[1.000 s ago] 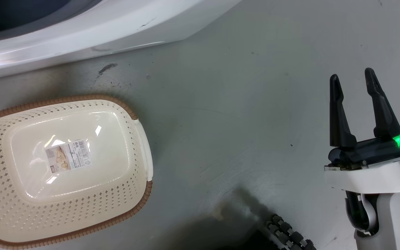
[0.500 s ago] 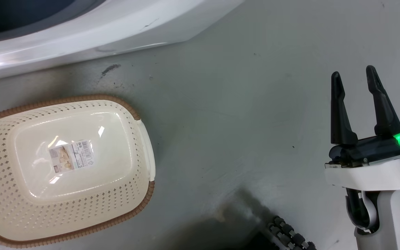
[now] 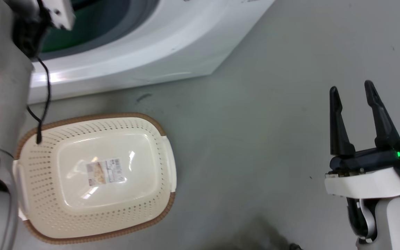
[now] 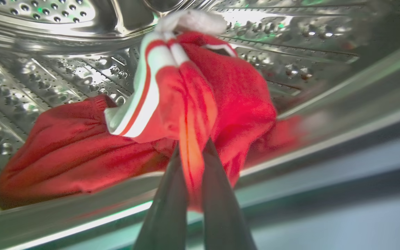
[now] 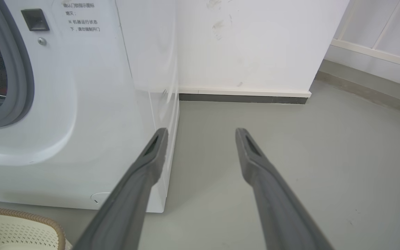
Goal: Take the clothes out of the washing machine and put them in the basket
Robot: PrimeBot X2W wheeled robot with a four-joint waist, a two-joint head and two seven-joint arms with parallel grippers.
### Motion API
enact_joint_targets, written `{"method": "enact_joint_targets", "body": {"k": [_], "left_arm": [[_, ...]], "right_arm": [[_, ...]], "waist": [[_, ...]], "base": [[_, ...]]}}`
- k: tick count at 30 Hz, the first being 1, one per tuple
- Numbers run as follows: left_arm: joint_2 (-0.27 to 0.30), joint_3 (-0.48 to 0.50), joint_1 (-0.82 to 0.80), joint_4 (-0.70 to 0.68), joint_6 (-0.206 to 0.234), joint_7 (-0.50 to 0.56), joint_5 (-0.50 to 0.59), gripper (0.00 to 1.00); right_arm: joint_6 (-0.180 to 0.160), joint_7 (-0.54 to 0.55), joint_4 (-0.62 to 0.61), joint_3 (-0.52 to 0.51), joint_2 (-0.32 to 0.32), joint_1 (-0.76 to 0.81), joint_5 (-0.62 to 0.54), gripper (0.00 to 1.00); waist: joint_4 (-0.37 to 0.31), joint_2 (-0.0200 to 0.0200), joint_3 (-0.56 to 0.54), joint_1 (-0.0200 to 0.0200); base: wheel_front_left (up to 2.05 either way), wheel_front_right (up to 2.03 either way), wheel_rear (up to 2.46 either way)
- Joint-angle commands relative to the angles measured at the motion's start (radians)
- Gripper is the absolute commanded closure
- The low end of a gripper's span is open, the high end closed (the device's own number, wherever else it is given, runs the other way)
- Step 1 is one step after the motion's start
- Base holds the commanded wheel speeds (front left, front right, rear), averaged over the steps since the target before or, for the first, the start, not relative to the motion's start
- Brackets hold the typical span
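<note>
**Grey floor, white washer: left claw pinches red cloth inside the drum**

Over the smooth grey floor (image 3: 255, 139) the right claw (image 3: 351, 86) hovers with its two long dark fingers spread wide and nothing between them. To its left, well apart, sits the cream-white perforated plastic laundry basket with a brown woven-look rim (image 3: 92, 116). A label sticker (image 3: 104, 172) shows on the basket's floor. Beyond the basket stands the large white front-loading washing machine (image 3: 158, 45). In the right wrist view its grey rubber door ring (image 5: 19, 76) lies to the left of that claw's fingers, with a white wall (image 5: 248, 45) farther off.

The left claw (image 4: 193, 147) is inside the machine, fingers nearly closed on a fold of the bright red garment with broad white bands (image 4: 193, 90). The rest of that garment bunches just beyond the fingertips. More red cloth (image 4: 64, 152) lies to their left against the perforated shiny steel drum (image 4: 47, 80) behind.
</note>
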Motion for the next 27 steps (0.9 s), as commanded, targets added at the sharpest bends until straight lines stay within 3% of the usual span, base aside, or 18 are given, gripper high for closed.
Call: {"method": "enact_joint_targets", "body": {"k": [1, 14, 21, 27], "left_arm": [[-0.007, -0.015, 0.044, -0.021, 0.0, -0.037, -0.023, 1.0], [-0.011, -0.132, 0.334, -0.176, 0.0, -0.279, -0.161, 1.0], [-0.007, -0.158, 0.47, -0.258, 0.001, -0.376, -0.184, 1.0], [0.016, -0.156, 0.559, -0.363, 0.032, -0.425, -0.176, 1.0]], "right_arm": [[-0.001, -0.002, 0.006, -0.002, 0.002, 0.018, -0.01, 0.0], [-0.001, -0.002, 0.039, -0.008, 0.001, 0.113, -0.064, 0.0], [-0.001, -0.002, 0.049, -0.013, 0.001, 0.164, -0.081, 0.0], [-0.001, -0.002, 0.054, -0.017, 0.001, 0.198, -0.087, 0.0]], "waist": [[0.053, 0.0, -0.069, 0.0002], [0.146, 0.0, -0.261, 0.0002], [0.193, 0.0, -0.354, 0.0002], [0.224, 0.0, -0.42, 0.0002]], "base": [[0.0, 0.0, 0.0], [0.0, 0.0, 0.0], [0.0, 0.0, 0.0], [0.0, 0.0, 0.0]]}}
